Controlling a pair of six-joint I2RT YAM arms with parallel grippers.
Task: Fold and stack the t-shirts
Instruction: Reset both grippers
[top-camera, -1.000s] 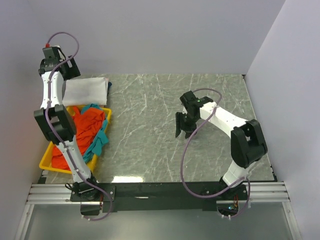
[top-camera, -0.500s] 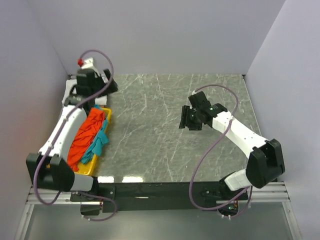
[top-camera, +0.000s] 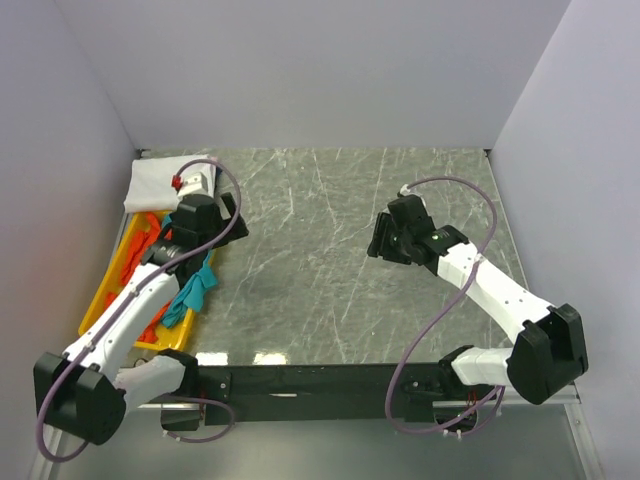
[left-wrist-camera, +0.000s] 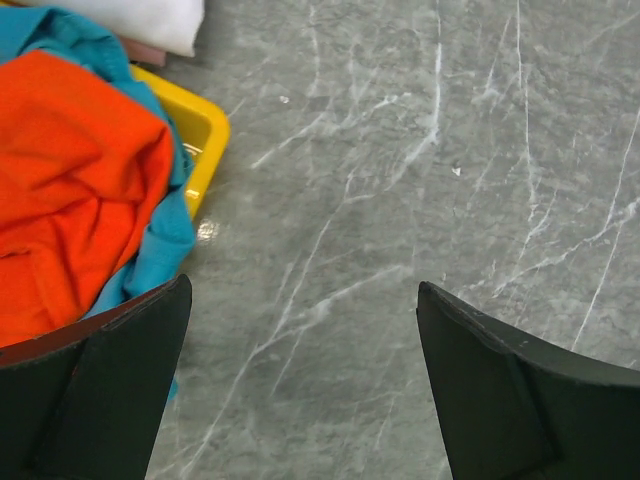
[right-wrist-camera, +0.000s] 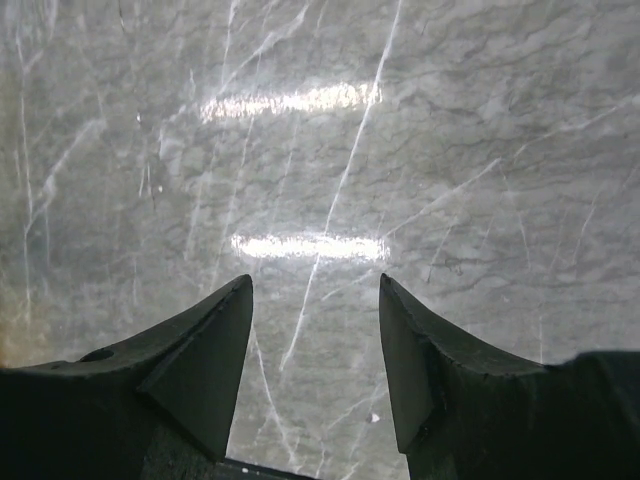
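Observation:
A folded white t-shirt (top-camera: 155, 182) lies at the table's back left corner. An orange-red t-shirt (top-camera: 135, 258) and a teal t-shirt (top-camera: 197, 287) are crumpled in the yellow tray (top-camera: 98, 312). My left gripper (top-camera: 226, 213) hangs open and empty over the tray's far right corner. In the left wrist view the gripper (left-wrist-camera: 303, 290) is over bare marble, with the orange-red shirt (left-wrist-camera: 70, 190), the teal shirt (left-wrist-camera: 160, 250) and the white shirt (left-wrist-camera: 140, 18) at the left. My right gripper (top-camera: 379, 240) is open and empty above the table's middle right, over bare marble (right-wrist-camera: 315, 283).
The yellow tray's corner (left-wrist-camera: 205, 125) lies just left of my left fingers. A thin pinkish edge (left-wrist-camera: 150, 52) shows under the white shirt. Grey walls close the back and both sides. The marble table (top-camera: 300, 260) lies between the two grippers.
My left arm has swung down from the back left corner to the tray's far right corner. My right gripper has drifted slightly right and away from the centre.

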